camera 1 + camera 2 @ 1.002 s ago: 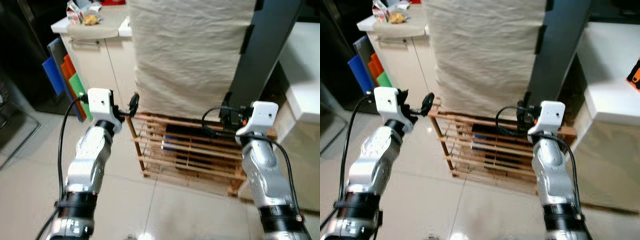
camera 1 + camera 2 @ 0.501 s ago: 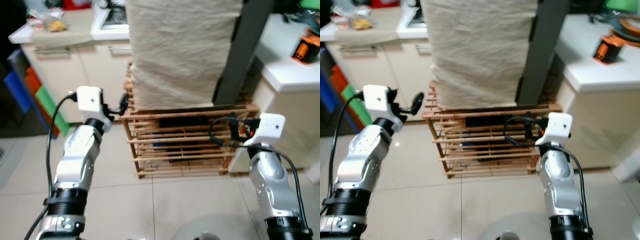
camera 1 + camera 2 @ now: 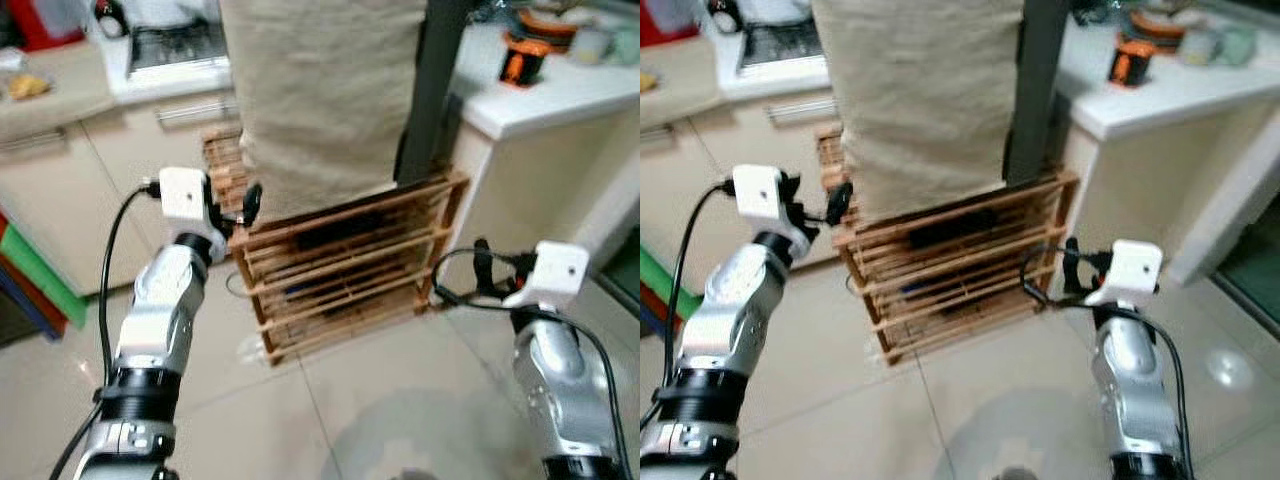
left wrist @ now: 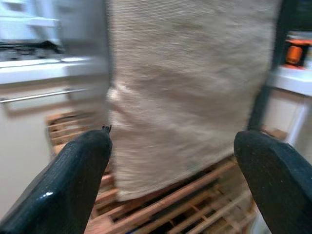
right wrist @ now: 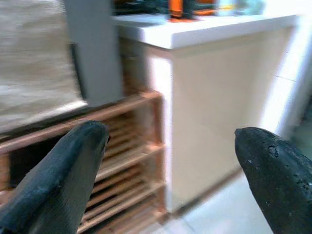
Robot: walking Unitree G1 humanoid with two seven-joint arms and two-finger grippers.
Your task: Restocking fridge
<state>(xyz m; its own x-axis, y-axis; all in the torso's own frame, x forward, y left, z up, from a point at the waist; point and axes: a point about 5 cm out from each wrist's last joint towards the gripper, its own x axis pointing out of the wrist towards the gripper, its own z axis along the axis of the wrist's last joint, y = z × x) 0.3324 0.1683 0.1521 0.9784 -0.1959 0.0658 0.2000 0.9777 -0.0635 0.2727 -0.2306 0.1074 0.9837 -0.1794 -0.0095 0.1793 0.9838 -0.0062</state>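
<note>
Beige cloth (image 3: 325,95) draped over a tall unit above a wooden slatted rack (image 3: 345,265) on the floor; soft, light, best pinched at its lower hem. No fridge or stock identifiable. Left gripper (image 4: 170,161) and right gripper (image 5: 165,161) raised before the rack, fingers (image 4: 80,180) spread apart, empty.

There were 2 silver arms, each ending in 1 gripper: the left gripper (image 4: 170,185) and the right gripper (image 5: 168,183), each with 2 black fingers held wide apart. 1 wooden slatted rack (image 3: 345,265) stood on the tiled floor (image 3: 390,400), with 1 beige cloth (image 3: 320,90) hanging over it. 1 dark upright post (image 3: 430,90) rose beside the cloth. 1 orange and black container (image 3: 522,60) sat on 1 white counter (image 3: 560,100).
</note>
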